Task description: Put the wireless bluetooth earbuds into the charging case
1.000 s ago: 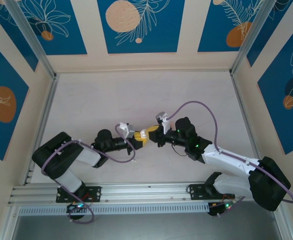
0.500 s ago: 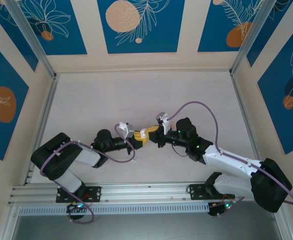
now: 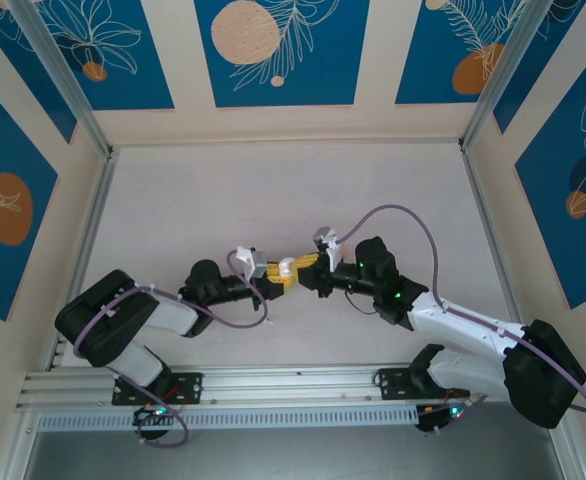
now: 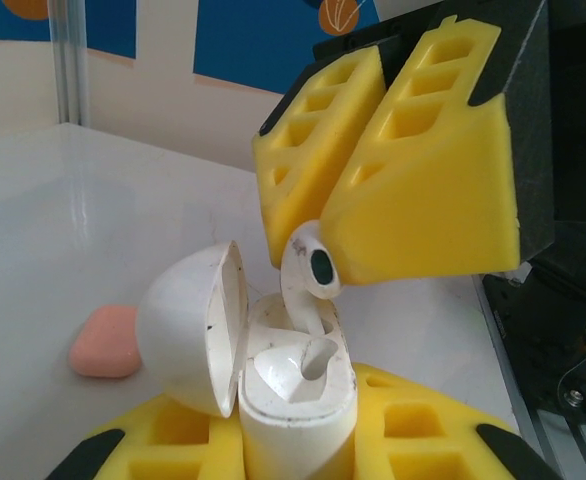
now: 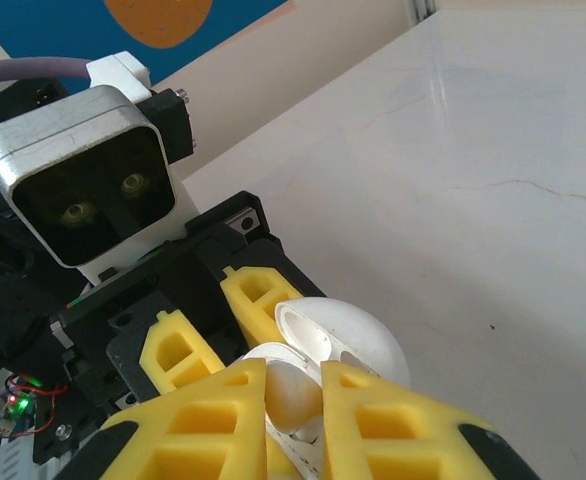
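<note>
1 open case (image 4: 293, 420), 1 white earbud (image 4: 311, 272), 1 pink object (image 4: 103, 342).

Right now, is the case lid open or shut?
Open. The lid is tipped back off the case, its inside exposed; the right gripper holds an earbud over it.

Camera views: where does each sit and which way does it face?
Top external: above and behind the bases, looking down at the table; both arms, left gripper facing right gripper.
Left wrist: faces the right gripper; own fingers hold the open charging case.
Right wrist: faces the left gripper; own fingers pinch a white earbud.
Shared: both wrist views show the case.
</note>
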`<state>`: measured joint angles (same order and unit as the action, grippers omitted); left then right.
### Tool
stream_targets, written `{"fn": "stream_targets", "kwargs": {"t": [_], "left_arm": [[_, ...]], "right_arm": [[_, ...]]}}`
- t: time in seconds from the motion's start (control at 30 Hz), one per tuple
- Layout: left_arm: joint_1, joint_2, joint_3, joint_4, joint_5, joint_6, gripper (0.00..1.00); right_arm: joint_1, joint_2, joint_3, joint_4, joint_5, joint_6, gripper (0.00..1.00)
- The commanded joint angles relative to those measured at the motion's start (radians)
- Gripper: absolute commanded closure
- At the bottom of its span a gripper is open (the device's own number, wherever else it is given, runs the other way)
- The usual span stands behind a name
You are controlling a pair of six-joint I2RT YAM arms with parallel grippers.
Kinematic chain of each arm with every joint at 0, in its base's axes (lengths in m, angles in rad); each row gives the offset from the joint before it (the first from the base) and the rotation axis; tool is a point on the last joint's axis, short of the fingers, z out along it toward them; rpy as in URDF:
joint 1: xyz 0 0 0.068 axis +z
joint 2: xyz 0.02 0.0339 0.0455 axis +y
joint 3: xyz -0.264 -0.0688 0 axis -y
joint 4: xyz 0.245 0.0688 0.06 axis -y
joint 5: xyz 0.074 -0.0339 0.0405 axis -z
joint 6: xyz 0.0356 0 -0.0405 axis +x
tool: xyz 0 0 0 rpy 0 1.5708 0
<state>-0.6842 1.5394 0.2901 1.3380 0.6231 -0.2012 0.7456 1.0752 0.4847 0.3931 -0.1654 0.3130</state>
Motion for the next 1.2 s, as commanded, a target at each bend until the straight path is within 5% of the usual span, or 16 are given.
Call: {"fn": "stream_targets", "kwargs": {"t": [0.0,0.8,1.17], "left_arm": [[-0.005,-0.038,0.001,0.069,0.012,0.044,0.8],[-0.005,-0.058,-0.006,0.069,0.037,0.061,0.8],[-0.006,-0.049,-0.04,0.069,-0.039,0.135,0.78]], "right_arm": [[0.0,-0.004,-0.021,-0.053,-0.074,-0.012,0.81],[-0.009,0.003,0.023,-0.077,-0.023,0.012,0.64],[-0.01,-0.098,0.065,-0.149,-0.045,0.035,0.47]]}}
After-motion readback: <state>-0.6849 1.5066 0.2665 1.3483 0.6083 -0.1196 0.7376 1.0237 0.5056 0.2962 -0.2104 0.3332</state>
